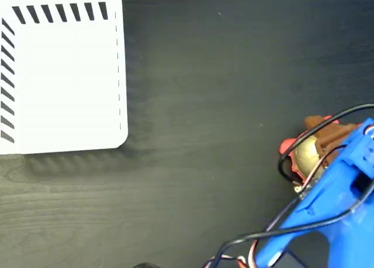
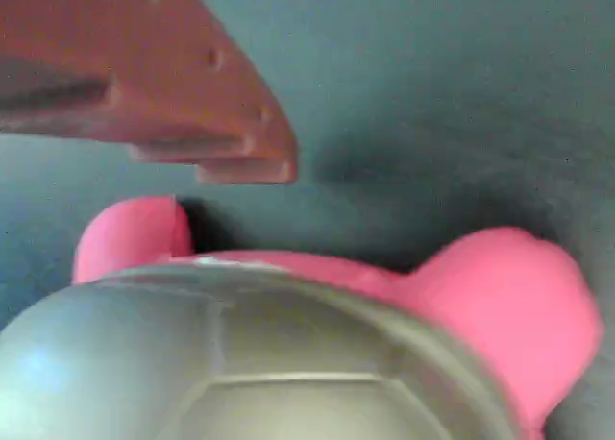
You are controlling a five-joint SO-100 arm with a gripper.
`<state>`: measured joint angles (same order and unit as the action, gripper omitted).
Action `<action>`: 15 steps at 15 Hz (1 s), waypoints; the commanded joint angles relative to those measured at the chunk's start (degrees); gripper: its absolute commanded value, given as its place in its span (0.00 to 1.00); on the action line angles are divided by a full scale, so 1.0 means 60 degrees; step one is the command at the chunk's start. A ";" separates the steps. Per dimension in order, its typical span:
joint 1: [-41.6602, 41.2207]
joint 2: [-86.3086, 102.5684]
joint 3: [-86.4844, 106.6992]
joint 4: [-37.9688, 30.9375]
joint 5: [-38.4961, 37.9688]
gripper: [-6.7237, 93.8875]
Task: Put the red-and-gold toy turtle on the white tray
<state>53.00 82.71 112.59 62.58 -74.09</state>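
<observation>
Jaws down at the red-and-gold toy turtle, about 4 o'clock in the fixed view; gape impossible to tell, only one brown finger showing in the wrist view, above the gold shell. Turtle apparently on the dark desk, well apart from the white tray at 10 o'clock. Likely trouble: smooth domed shell slipping out under an off-centre pinch. Tray holding nothing visible.

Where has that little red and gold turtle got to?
In the fixed view the turtle sits on the dark table at the right, under the blue arm's gripper, far from the white tray.
</observation>
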 commanded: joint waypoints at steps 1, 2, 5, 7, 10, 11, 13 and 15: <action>0.0029 0.0293 0.0000 -0.0176 0.0073 0.74; 0.0015 0.0293 0.0000 -0.0176 0.0088 0.74; -0.0059 0.0293 0.0029 -0.0190 0.0146 0.72; -0.0088 0.0293 0.0029 -0.0205 0.0205 0.66; -0.0117 0.0322 0.0103 -0.0293 0.0278 0.54; -0.0117 0.0352 0.0146 -0.0337 0.0293 0.47; -0.0132 0.0410 0.0220 -0.0425 0.0381 0.32; -0.0132 0.0439 0.0264 -0.0483 0.0425 0.17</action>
<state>51.77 83.23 113.47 59.50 -71.19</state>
